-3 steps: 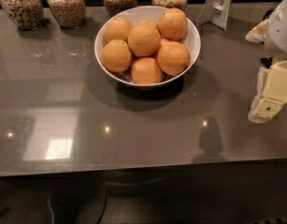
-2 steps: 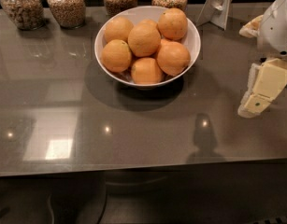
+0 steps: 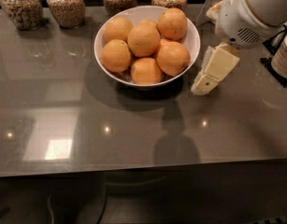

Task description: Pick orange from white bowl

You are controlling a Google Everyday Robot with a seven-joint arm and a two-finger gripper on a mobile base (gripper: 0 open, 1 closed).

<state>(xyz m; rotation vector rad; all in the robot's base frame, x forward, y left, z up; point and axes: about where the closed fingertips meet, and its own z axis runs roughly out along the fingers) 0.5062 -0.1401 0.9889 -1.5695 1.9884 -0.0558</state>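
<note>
Four grain jars [image 3: 66,6] on grey counter [image 3: 133,134]

The gripper [image 3: 206,80] hangs just beside the white bowl [image 3: 98,50] at the bowl's 4 o'clock, over the grey counter [image 3: 133,134]. The white arm housing [image 3: 248,13] above it fills the bowl's 2 to 3 o'clock side. Four glass jars [image 3: 66,6] wall off the far edge from 10 to 1 o'clock and a stack of plates [image 3: 284,55] sits at the right border past 3 o'clock, while from 5 round to 9 o'clock the counter lies bare, and the piled oranges [image 3: 144,38] stand uncovered from above.
</note>
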